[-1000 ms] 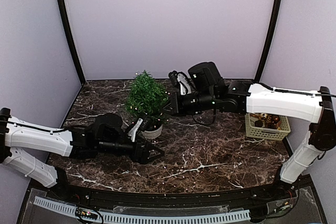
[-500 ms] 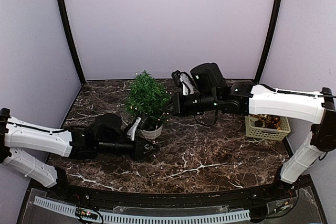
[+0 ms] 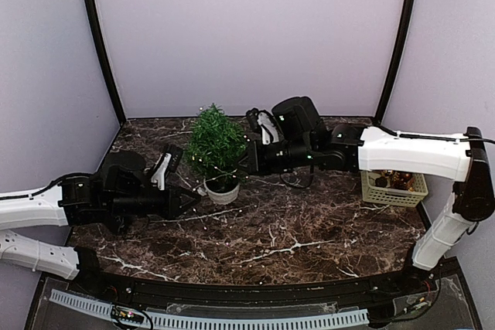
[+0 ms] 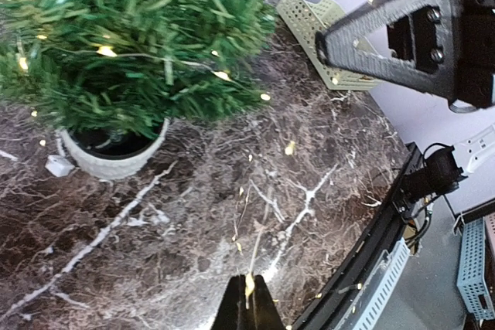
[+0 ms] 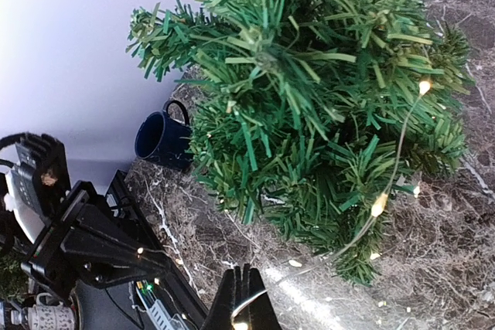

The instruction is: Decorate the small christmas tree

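Left fingers were pressed together, pinching the light string well above the desk. Small christmas tree sat just ahead of them, to the right. Right fingers were likewise clamped on the string, tree branches close ahead. Basket sat off to the right.

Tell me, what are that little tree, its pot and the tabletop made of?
The small christmas tree: likely plastic; its flat, stiff green needles look artificial. Its pot: white, matte, dimpled; ceramic or plastic, I cannot tell which. The table: dark, glossy, white-veined like marble, perhaps only a printed surface.
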`<state>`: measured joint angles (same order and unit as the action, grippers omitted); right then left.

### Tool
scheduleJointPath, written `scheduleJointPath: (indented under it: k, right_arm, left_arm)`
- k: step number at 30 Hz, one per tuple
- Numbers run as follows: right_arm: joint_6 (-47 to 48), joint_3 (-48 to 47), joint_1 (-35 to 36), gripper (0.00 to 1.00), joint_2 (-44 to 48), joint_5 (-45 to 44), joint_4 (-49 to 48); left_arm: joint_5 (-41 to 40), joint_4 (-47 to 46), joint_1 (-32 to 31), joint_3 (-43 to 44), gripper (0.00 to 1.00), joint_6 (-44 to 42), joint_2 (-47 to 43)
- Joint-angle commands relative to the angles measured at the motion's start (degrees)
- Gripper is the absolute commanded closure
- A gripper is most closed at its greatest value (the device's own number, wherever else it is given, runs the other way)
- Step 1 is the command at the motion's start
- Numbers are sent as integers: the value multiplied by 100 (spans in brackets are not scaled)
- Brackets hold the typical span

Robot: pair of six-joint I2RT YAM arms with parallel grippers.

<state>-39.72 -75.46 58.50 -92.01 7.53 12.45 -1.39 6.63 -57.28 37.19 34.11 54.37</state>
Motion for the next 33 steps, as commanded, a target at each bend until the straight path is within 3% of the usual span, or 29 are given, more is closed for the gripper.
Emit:
scheduleJointPath:
  k: [1, 17, 22, 33]
  right_arm:
    - [-52, -333, 89, 100, -192, -4, -355]
    - [-215, -792, 170, 100, -554, -548, -725]
    - [-147, -910, 170, 100, -664, -735, -683]
    - [19, -1169, 170, 100, -1045, -1221, -456]
  left_arm:
    - [25, 851, 456, 310, 100, -293, -191]
    - [117, 964, 1310, 721, 100, -745, -40]
    - [542, 737, 1632, 637, 100, -809, 104]
    - [830, 528, 1785, 741, 100, -923, 592]
